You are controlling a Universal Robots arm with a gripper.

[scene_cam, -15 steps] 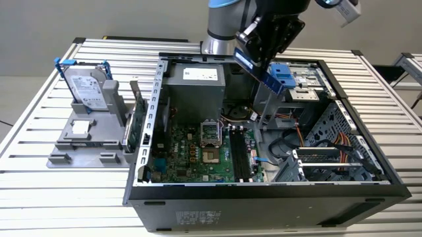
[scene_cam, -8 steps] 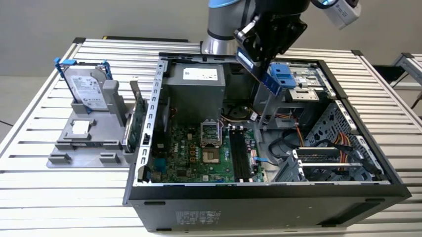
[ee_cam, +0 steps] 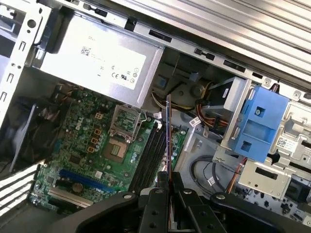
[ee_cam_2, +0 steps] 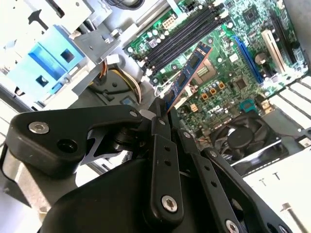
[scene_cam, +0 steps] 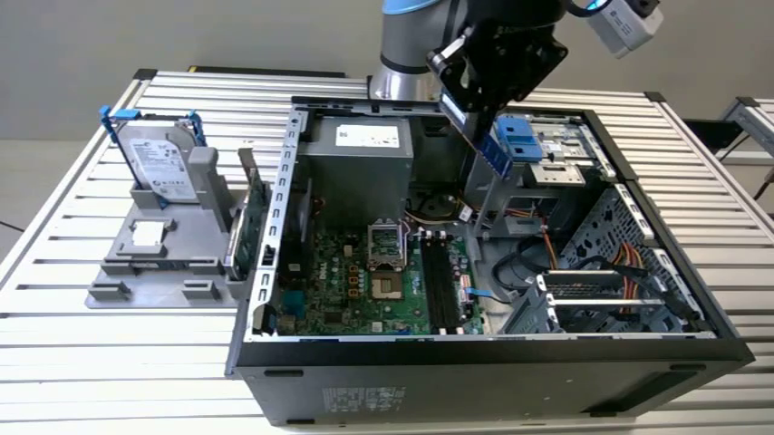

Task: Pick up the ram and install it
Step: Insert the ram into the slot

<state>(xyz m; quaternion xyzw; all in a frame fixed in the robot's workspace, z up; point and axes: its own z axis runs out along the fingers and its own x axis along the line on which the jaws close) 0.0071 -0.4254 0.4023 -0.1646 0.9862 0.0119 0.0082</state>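
**Q:** What is the arm doing?

**A:** A black gripper (scene_cam: 466, 113) hangs over an open computer case (scene_cam: 484, 381) that lies on its side on a slatted metal table (scene_cam: 72, 344). Its fingers are drawn in narrow, pinching the ram (scene_cam: 490, 149) near its middle.

**Q:** Where exactly is the ram?

**A:** It is in the air over the inside of the case, touched by nothing but the fingers. In the exterior view it slants down from the gripper, in front of a blue drive caddy (scene_cam: 528, 140). In the second wrist view the ram (ee_cam_2: 187, 77) is a narrow blue stick with dark chips. It reaches out from the gripper (ee_cam_2: 163, 109) over the green motherboard (ee_cam_2: 228, 73). In the first wrist view the ram (ee_cam: 168, 131) is seen edge-on, a thin line reaching out from the gripper (ee_cam: 168, 182).

**Q:** And the slots?

**A:** Long black memory slots (ee_cam: 150, 155) lie side by side on the motherboard, beside the processor socket (ee_cam: 119, 145). The ram is held apart from them. A silver power supply (ee_cam: 97, 58) sits at one end of the case.

**Q:** Is anything outside the case?

**A:** On the exterior view's left, a hard drive (scene_cam: 163, 159) with blue rails stands upright in a grey stand (scene_cam: 158, 263) on the table, near the case.
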